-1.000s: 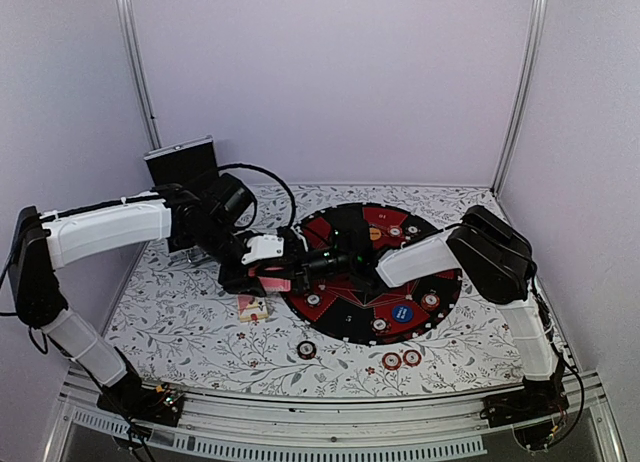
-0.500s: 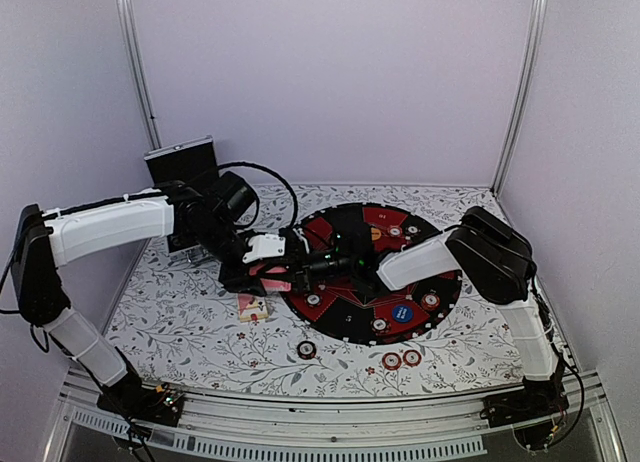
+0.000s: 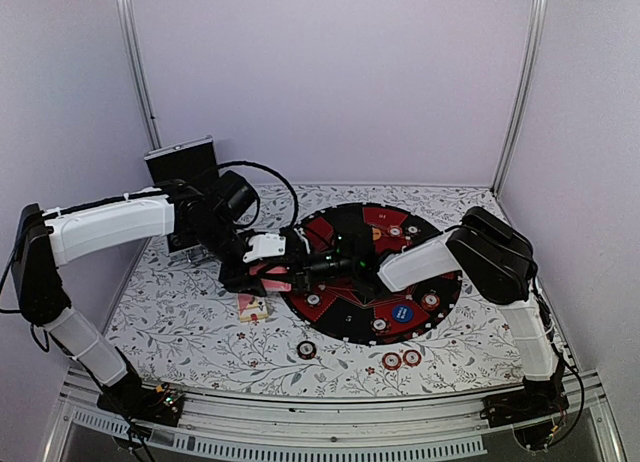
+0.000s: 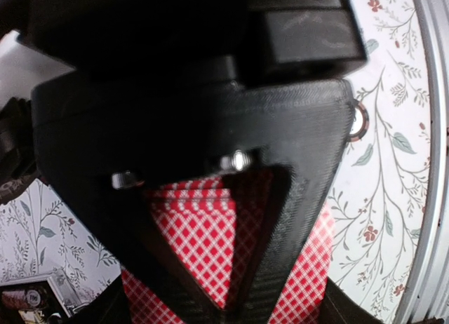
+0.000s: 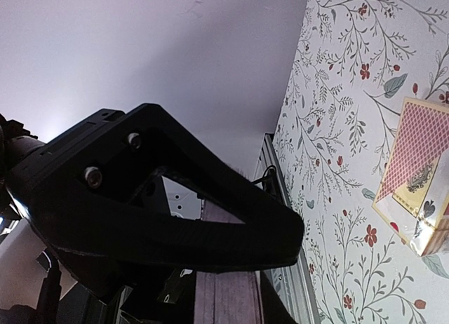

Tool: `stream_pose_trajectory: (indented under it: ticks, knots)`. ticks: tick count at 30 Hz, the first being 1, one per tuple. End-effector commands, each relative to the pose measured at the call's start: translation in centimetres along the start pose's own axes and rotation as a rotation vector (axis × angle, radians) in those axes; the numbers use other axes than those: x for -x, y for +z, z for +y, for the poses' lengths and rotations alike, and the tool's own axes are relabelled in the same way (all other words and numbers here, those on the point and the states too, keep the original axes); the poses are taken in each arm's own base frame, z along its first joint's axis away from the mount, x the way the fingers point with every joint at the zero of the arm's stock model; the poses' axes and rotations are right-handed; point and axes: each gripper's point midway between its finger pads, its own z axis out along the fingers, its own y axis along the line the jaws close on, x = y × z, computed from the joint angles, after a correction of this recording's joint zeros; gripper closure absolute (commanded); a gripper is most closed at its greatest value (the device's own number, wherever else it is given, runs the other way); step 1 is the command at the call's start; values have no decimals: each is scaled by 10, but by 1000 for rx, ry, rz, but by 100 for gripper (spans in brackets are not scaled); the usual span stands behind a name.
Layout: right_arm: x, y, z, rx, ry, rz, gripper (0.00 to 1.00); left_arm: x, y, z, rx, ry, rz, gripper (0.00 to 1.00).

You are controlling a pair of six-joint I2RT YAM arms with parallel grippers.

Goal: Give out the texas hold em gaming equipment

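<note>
The left claw [image 3: 284, 280] is clamped on the pink-backed playing cards [image 4: 203, 233], held above the surface [image 3: 190, 327] for dealing. The right claw [image 3: 308, 268] is closed on them too, seemingly so that it can take them over.

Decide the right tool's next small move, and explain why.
Probably keep the right tool closed where it is, to take the cards over. The left tool is shut on the cards at the mat's left edge, and the right tool's tips are closed on them too. Whether the right grip is firm cannot be seen, so hold steady.
</note>
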Motion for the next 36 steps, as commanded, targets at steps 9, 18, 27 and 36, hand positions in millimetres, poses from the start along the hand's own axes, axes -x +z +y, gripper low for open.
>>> stream_pose_trajectory:
  ticks: [9,18,27,36]
  knots:
    - [-6,-7,24,53,-71,15,100,14,-15,-1,-13,-18,-61,1]
    - [-8,-3,45,127,-92,37,100,4,-3,-9,-47,3,-33,0]
    - [-9,-2,50,145,-85,46,100,1,5,-1,-21,-1,-12,4]
    - [-7,0,24,85,-26,43,100,15,-7,9,15,25,-49,30]
